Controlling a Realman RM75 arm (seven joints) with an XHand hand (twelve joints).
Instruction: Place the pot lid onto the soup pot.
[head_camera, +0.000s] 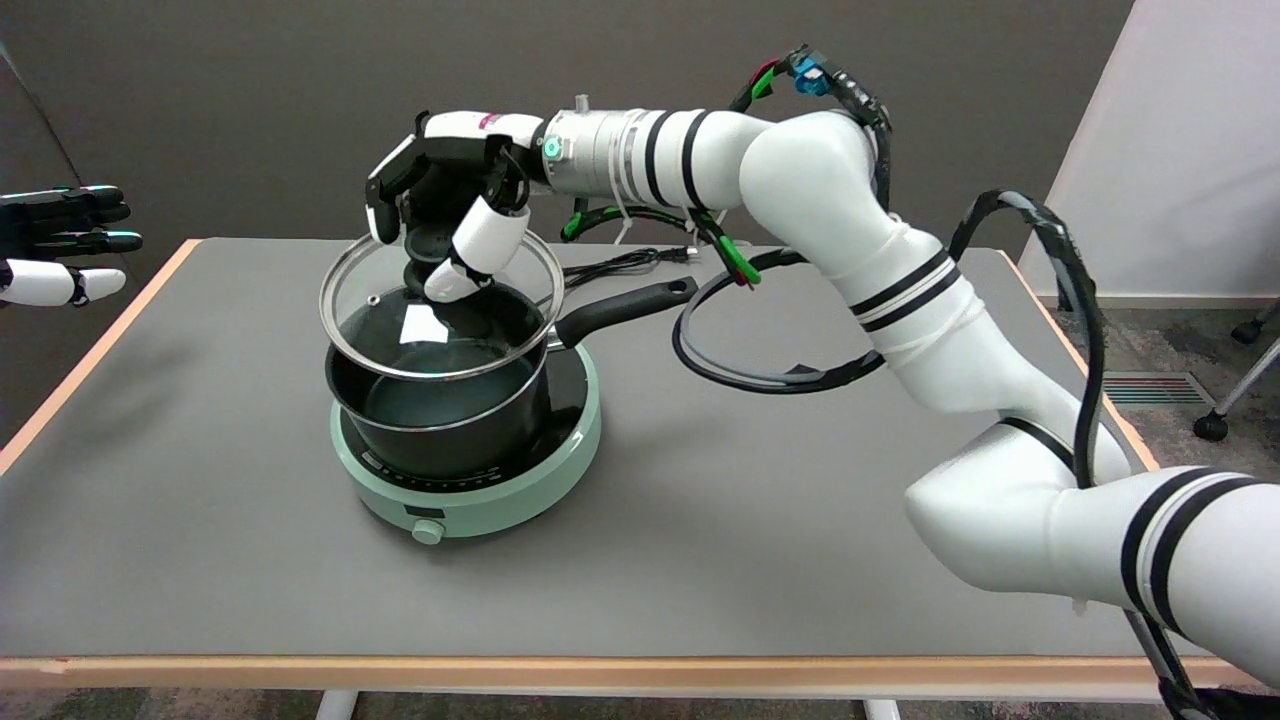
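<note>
Lid hovering right over the pot, tilted!
The right robot hand (445, 215) grips the glass pot lid (441, 305) by its knob, directly above the soup pot (440, 415) on the green cooker (470, 505). The lid's near edge seems clear of the rim, far edge raised; my read is it must level and drop straight down.

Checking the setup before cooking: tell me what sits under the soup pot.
The soup pot stands on a round pale green cooker on the grey table. The pot covers the cooker's middle.
</note>
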